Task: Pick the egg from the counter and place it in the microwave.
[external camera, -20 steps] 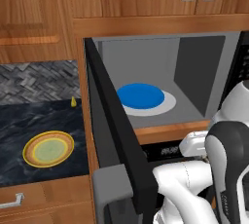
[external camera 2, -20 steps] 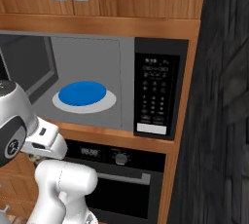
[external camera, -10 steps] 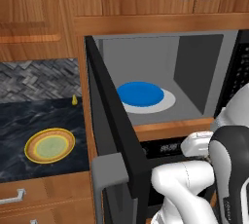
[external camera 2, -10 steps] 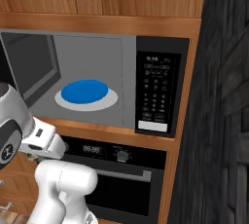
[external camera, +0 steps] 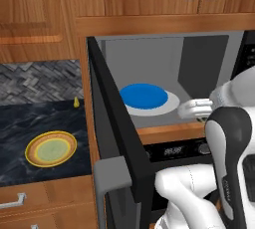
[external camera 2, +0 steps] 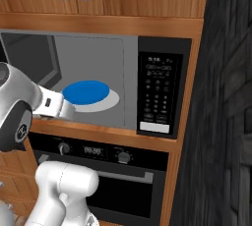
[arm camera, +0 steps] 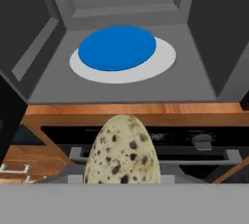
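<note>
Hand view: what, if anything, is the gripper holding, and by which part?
The speckled egg, gripped at its lower end; the contact itself is hidden at the view's bottom edge.

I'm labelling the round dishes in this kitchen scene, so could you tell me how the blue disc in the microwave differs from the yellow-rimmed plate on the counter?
The blue disc is plain solid blue; the yellow-rimmed plate has a pale green centre inside a yellow-orange rim.
The disc lies on the white turntable inside the open microwave; the plate sits directly on the dark marbled counter.
Both are round, lie flat and carry nothing.
</note>
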Tool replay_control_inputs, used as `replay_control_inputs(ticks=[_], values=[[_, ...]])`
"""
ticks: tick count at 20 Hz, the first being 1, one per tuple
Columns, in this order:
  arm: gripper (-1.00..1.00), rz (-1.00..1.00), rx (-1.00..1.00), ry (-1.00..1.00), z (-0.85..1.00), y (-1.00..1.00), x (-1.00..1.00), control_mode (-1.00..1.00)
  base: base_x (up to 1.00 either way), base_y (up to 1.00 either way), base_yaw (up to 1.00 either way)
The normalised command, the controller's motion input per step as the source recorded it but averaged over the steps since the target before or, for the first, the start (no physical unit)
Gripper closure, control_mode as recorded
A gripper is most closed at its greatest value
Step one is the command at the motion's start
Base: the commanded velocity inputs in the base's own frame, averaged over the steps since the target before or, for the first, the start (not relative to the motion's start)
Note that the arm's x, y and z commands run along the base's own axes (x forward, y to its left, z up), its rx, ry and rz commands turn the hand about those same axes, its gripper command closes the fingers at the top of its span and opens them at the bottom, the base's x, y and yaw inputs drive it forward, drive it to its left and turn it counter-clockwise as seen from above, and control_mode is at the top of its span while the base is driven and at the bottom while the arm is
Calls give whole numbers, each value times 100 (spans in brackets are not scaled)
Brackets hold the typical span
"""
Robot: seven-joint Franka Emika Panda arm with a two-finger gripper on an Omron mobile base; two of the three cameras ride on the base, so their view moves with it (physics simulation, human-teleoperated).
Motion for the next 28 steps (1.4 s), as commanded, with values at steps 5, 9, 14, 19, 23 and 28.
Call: replay_control_inputs(ticks=[5, 9, 14, 19, 23, 28], values=[[100, 0, 0, -24, 17, 0, 98, -100, 0, 0, 0], [100, 0, 0, -22, -20, 8, 35, -100, 0, 0, 0], [100, -1, 0, -11, -20, 0, 41, -100, 0, 0, 0], [100, 0, 1, 1, 14, 0, 45, -100, 0, 0, 0], [100, 0, 0, 8, 14, 5, 15, -100, 0, 0, 0], [100, 0, 0, 3, -29, 33, 11, -100, 0, 0, 0]])
